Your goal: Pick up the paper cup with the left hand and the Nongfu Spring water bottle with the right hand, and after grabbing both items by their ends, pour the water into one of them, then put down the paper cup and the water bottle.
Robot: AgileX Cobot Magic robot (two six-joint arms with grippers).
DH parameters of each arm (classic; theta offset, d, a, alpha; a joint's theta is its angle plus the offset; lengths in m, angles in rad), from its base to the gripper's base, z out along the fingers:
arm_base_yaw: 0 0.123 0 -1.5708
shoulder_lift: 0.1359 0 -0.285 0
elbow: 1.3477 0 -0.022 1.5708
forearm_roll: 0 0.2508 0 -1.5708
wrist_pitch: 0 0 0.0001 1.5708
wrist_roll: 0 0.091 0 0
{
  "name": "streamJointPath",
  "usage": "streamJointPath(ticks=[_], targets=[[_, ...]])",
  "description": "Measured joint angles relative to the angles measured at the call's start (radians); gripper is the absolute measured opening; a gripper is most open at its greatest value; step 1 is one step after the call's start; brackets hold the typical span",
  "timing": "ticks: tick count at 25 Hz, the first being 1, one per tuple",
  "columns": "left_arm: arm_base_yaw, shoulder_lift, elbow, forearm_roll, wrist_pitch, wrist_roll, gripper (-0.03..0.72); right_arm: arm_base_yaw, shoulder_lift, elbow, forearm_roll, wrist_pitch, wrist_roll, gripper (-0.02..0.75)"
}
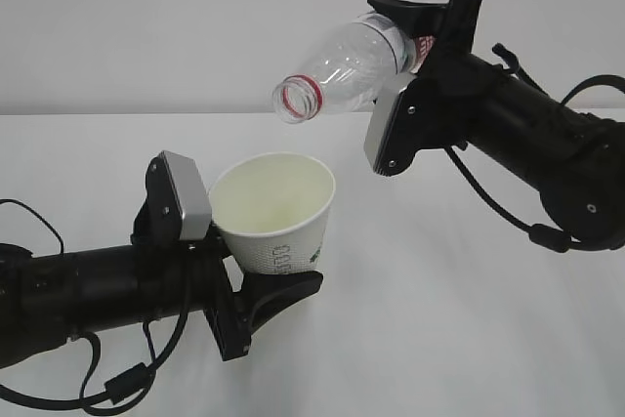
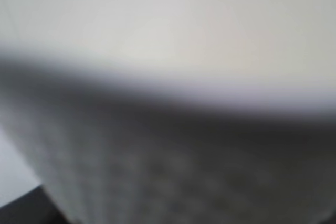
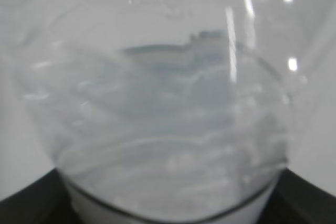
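Note:
My left gripper (image 1: 262,272) is shut on the lower part of the white paper cup (image 1: 278,212), which is held above the table with its mouth tilted up and slightly to the left, toward the camera. The cup's blurred wall (image 2: 168,171) fills the left wrist view. My right gripper (image 1: 410,51) is shut on the base end of the Nongfu Spring water bottle (image 1: 342,65). The bottle lies nearly level, and its red-ringed open mouth points down-left just above the cup's rim. The clear bottle (image 3: 168,119) fills the right wrist view. No stream of water shows, but the bottle has water in it.
A white table (image 1: 439,319) lies beneath both arms, with a plain white wall behind it. Black cables (image 1: 117,383) hang from the left arm at the lower left, and a cable loop (image 1: 498,212) hangs under the right arm.

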Motion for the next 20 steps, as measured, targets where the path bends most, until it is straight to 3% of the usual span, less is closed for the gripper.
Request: streamJointPath(ticks=[20], targets=[[0.000, 0.000, 0.000, 0.004, 0.000, 0.001, 0.511, 0.000, 0.000, 0.000, 0.002, -0.017, -0.052, 0.524]])
